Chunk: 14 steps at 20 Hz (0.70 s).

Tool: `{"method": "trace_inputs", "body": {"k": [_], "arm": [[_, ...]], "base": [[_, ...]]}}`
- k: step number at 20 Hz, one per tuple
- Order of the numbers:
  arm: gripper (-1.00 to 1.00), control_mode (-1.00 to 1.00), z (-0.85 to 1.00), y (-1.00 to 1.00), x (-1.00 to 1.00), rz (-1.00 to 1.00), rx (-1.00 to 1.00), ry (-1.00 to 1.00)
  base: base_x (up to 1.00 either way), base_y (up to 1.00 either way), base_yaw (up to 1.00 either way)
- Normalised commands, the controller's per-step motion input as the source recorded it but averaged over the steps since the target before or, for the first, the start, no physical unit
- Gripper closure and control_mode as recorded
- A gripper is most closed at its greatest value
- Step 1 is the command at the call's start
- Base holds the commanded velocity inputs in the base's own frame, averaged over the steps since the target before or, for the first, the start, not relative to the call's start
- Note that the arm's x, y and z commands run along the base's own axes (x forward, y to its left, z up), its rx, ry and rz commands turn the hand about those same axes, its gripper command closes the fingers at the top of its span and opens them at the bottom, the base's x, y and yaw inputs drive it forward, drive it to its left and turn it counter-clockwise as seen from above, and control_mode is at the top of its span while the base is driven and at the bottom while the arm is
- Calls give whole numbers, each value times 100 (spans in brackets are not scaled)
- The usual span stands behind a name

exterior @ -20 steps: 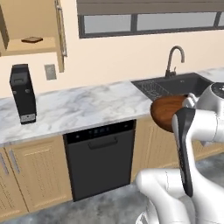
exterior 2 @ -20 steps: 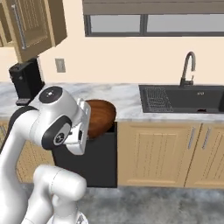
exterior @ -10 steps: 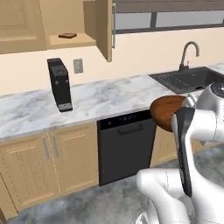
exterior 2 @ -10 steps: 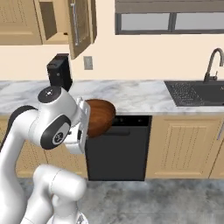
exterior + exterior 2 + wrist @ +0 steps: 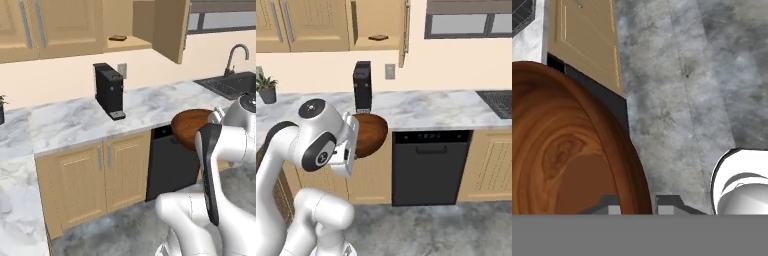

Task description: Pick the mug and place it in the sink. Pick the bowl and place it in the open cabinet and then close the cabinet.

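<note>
While the gripper (image 5: 637, 204) pinches the bowl's (image 5: 567, 145) rim between its 2 fingers, the bowl hangs in the air in front of the counter (image 5: 150, 107), with the open cabinet (image 5: 167, 25) at 12 o'clock

marble counter (image 5: 150, 107), black coffee machine (image 5: 109, 90), possibly potted plant (image 5: 267, 88)

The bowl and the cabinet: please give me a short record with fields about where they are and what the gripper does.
bowl: wide brown wooden bowl, carried in the air in front of the counter
gripper: gripper shut on the bowl's rim
cabinet: upper wall cabinet, door open
inside cabinet: a small flat dark item on the shelf
under the bowl: black dishwasher
nearby on counter: black coffee machine
</note>
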Motion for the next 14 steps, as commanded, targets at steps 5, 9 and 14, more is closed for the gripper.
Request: {"method": "trace_inputs", "body": {"k": [5,9,14], "arm": [[100,100,0,0,0,0,0,0],[100,100,0,0,0,0,0,0],[100,100,0,0,0,0,0,0]], "base": [[34,43,-29],[7,11,-40],[0,31,-35]]}}
